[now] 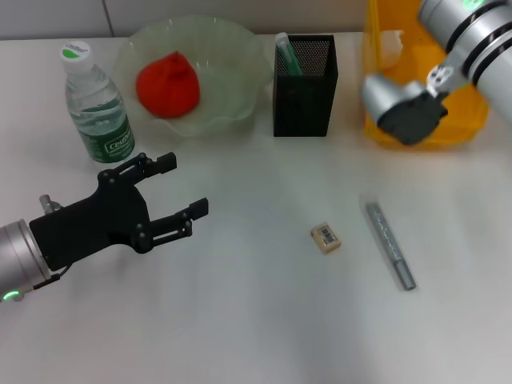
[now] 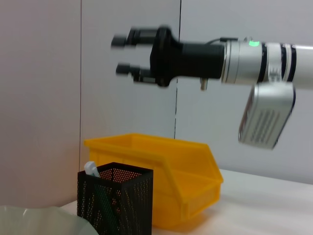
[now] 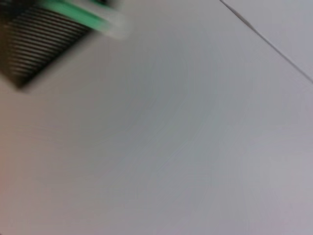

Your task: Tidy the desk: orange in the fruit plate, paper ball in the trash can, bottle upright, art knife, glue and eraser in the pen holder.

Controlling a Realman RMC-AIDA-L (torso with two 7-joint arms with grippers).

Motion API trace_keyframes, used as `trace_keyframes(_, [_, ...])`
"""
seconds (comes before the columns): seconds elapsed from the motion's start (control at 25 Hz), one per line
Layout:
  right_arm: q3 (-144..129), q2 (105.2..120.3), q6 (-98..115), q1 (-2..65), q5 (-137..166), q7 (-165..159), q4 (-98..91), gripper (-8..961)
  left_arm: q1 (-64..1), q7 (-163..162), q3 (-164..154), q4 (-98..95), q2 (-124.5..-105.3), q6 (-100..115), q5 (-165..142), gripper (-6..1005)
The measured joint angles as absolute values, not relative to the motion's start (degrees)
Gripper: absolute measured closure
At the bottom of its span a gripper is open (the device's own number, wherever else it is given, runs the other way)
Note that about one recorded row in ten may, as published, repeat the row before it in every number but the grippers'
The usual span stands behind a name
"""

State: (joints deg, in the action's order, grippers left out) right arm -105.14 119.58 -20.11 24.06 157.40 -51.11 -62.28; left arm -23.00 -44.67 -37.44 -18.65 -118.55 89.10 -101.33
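mostly sorted already: orange point(image 1: 167, 84) lying in the fruit plate point(image 1: 240, 48), bottle point(image 1: 94, 104) standing upright just beside it, a green-and-white stick, probably the glue point(image 1: 287, 54), leaning inside the black mesh pen holder point(image 1: 305, 88). still out on the tabletop point(image 1: 240, 320): eraser point(image 1: 326, 238) and, just beside it, the grey art knife point(image 1: 390, 245), apart from each other and well short of the holder. white paper ball visible inside the yellow trash can point(image 1: 380, 48).

left gripper point(image 1: 180, 188) low over the near left of the tabletop, fingers spread and empty, pointed toward the holder side, well apart from the eraser; probably parked clear or readying for a pick. right gripper point(image 2: 122, 55) raised above the yellow bin, fingers parted with nothing between them, fitting a drop just made or a lift away.

from the head view, only the wrist's back showing of the right gripper; the left wrist view alone giving the side look at those fingers and the bin below. right wrist view adding just the holder's mesh corner and blurred bare wall.
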Motion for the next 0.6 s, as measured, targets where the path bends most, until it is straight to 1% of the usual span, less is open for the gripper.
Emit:
trace_keyframes(0.16, [-105.13,119.56,-22.93,22.02,148.88,-57.56,-67.33,380,-22.93,-45.06,-37.44,-18.20,-118.56,89.02,-101.34,159])
trace_keyframes(0.2, [-105.58,119.57,-24.21,20.62,144.29,-61.94,-69.71,381,-22.94,-45.10,-37.44,-18.04,-118.56,89.05,-101.34,159])
trace_keyframes(0.6, [-110.19,119.68,-29.39,16.28,129.50,-89.17,-74.29,381,-23.69,-45.79,-38.26,-17.90,-118.46,89.96,-101.65,159])
